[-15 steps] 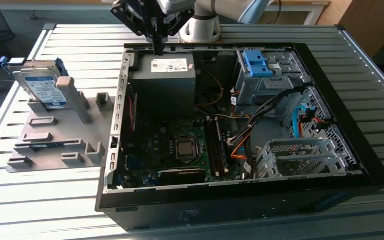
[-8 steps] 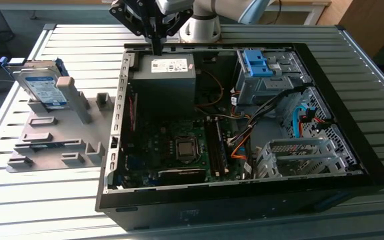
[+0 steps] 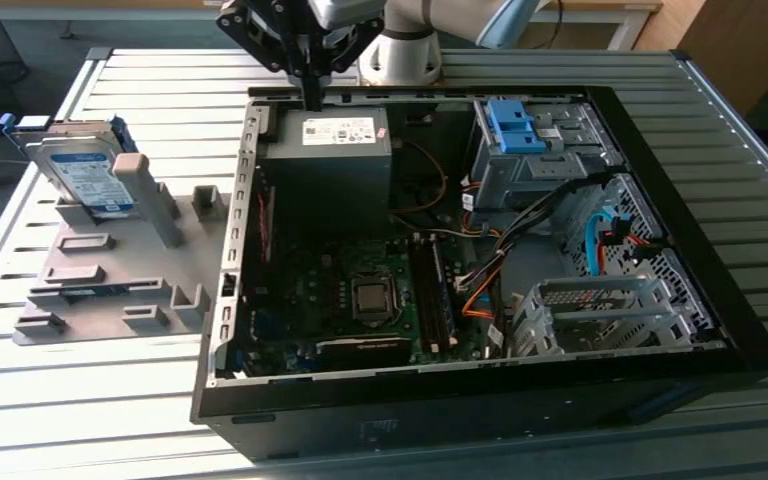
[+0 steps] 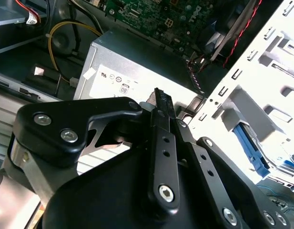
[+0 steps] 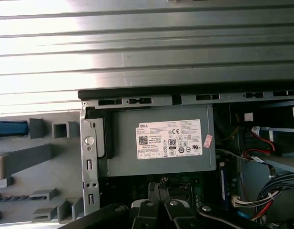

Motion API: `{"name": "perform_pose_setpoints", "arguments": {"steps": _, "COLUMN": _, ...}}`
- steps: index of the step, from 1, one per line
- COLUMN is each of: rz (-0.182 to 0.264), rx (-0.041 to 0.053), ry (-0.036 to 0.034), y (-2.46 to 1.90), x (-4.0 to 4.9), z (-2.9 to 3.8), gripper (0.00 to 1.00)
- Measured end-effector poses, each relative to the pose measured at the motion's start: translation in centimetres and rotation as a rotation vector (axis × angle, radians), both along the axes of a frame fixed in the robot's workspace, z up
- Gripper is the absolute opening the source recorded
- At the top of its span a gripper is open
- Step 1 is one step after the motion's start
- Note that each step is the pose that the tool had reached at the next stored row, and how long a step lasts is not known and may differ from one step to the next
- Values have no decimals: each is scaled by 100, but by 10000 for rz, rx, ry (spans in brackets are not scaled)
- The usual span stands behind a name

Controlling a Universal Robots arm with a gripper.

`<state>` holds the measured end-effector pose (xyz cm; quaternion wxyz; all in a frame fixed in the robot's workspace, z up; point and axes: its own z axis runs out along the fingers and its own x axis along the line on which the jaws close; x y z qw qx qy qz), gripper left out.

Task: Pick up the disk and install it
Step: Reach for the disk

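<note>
In the exterior view the disk [image 3: 84,172] stands on edge in a grey rack [image 3: 117,270] at the upper left, likely propped so its sides are reachable; the gripper [image 3: 312,98], fingers pressed together and empty, hangs at top centre over the power supply [image 3: 337,150], well apart from the disk.

Silver disk [image 3: 75,165], white-and-blue label [image 3: 96,186], blue frame [image 3: 120,128], grey power supply [image 3: 331,170], black case [image 3: 424,425]
</note>
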<state>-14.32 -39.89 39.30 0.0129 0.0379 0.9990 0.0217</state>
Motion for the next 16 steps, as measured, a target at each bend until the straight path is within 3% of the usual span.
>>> {"name": "perform_pose_setpoints", "arguments": {"steps": 16, "rz": 0, "rx": 0, "ry": 9, "y": 0, "x": -40, "z": -4, "gripper": 11}}
